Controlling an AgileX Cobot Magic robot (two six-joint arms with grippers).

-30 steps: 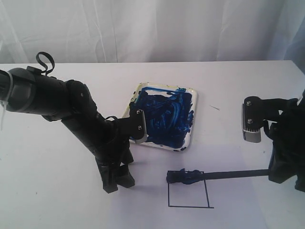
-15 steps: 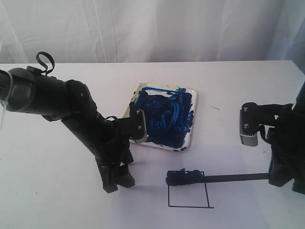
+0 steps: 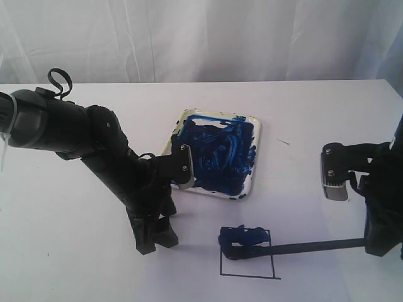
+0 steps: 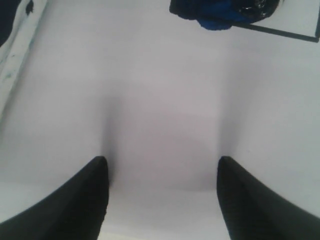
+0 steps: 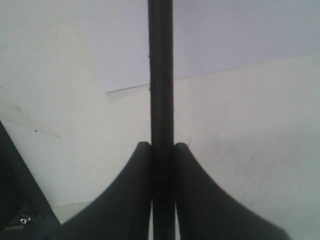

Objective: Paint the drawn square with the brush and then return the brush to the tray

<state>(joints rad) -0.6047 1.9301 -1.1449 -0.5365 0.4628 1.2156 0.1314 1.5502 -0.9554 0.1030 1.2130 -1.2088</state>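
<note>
Right gripper: the right gripper (image 3: 374, 242) is hanging over the right side of the table (image 3: 315, 107), and you are seeing it hold the brush (image 3: 308, 246) by the far end of the handle.
Right fingers: in the right wrist view the fingers (image 5: 131, 200) are clamping the black handle between them, with the shaft running straight out from the grip.
Brush: the brush is lying almost level, reaching leftward to the drawn square (image 3: 250, 264). Its dark tip is sitting inside the outline, near the left side and in the upper half.
Drawn square: a blue smear (image 3: 244, 235) is covering the top edge and upper left corner. The lower part is showing blank white inside the thin dark lines.
Paper: the paper (image 5: 235, 30) is lying flat on the table, and you are seeing one of its edges cross under the handle in the right wrist view.
Tray: the tray (image 3: 257, 148) is sitting on the table behind the square, apart from the brush, with dark blue paint spreading over most of its floor.
Left gripper: the left gripper (image 3: 155, 242) is pointing down close to the table, left of the square and in front of the tray's near left corner.
Left fingers: in the left wrist view its fingers are standing wide apart, with the white surface showing between them.
Contact: you are not getting a clear enough view to tell whether the bristles are pressing on the paper.
</note>
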